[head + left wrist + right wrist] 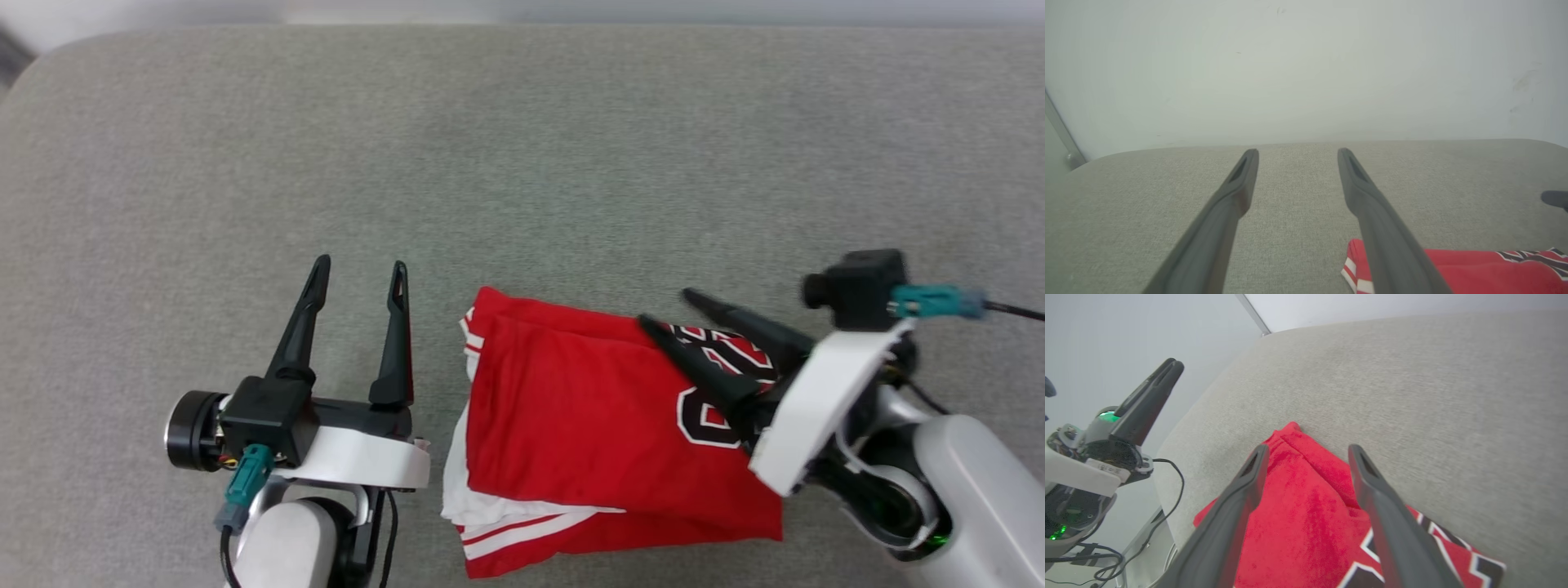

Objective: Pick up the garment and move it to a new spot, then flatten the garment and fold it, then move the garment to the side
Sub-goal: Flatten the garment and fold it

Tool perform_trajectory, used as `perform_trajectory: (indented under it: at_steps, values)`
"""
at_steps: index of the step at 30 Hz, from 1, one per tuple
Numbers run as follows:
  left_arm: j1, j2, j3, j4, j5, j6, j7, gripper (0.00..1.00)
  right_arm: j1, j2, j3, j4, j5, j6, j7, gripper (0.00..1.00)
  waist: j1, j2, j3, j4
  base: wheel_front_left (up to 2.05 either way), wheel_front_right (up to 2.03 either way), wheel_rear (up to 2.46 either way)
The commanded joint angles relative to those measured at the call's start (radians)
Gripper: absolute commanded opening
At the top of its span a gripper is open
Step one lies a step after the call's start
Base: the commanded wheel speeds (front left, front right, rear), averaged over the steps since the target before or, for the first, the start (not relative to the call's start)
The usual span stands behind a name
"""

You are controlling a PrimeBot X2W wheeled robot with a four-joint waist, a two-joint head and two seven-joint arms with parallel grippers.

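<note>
The garment (571, 408) is a red jersey lying folded on the grey cushion, white sleeve and striped trim showing at its near left, black numbers at its right. Above its right part my right gripper (671, 307) stands open, fingers pointing left across the numbers, nothing between them. In the right wrist view the right gripper (1308, 448) spreads over the red garment (1298, 514). My left gripper (361, 268) stands open just left of the garment, apart from it. The left wrist view has the left gripper (1297, 152) over bare cushion, the garment (1474, 269) at the lower right.
The grey fabric cushion (522, 163) stretches far behind and to the left of the garment. A pale wall (1306, 69) rises behind its far edge. The left arm and its cables (1094, 477) hang past the cushion's near edge.
</note>
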Motion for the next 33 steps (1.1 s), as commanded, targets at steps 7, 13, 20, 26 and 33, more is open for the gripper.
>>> perform_trajectory:
  at_steps: [7,13,20,26,33]
  values:
    - [0.026,0.024,0.035,0.003,-0.001,0.015,-0.006,1.0,0.083,-0.041,-0.16,0.083,-0.188,0.0,-0.192,1.0,0.0,0.0,-0.039,-0.073,0.0,0.0,0.0]
    - [0.058,0.041,0.061,0.008,-0.016,0.023,-0.006,1.0,0.169,0.017,-0.386,0.109,-0.382,0.0,-0.343,1.0,0.0,0.0,-0.087,-0.106,0.0,0.0,0.0]
    - [0.135,0.057,0.079,0.016,-0.024,0.031,-0.006,1.0,0.264,0.108,-0.468,0.036,-0.524,0.0,-0.408,1.0,0.0,0.0,-0.164,-0.12,0.0,0.0,0.0]
    - [0.21,0.065,0.093,0.021,-0.032,0.04,-0.006,1.0,0.349,0.161,-0.471,-0.03,-0.558,0.0,-0.383,1.0,0.0,0.0,-0.218,-0.115,0.0,0.0,0.0]
    - [0.258,0.064,0.1,0.024,-0.04,0.037,-0.006,1.0,0.418,0.194,-0.462,-0.096,-0.571,0.0,-0.342,1.0,0.0,0.0,-0.24,-0.106,0.0,0.0,0.0]
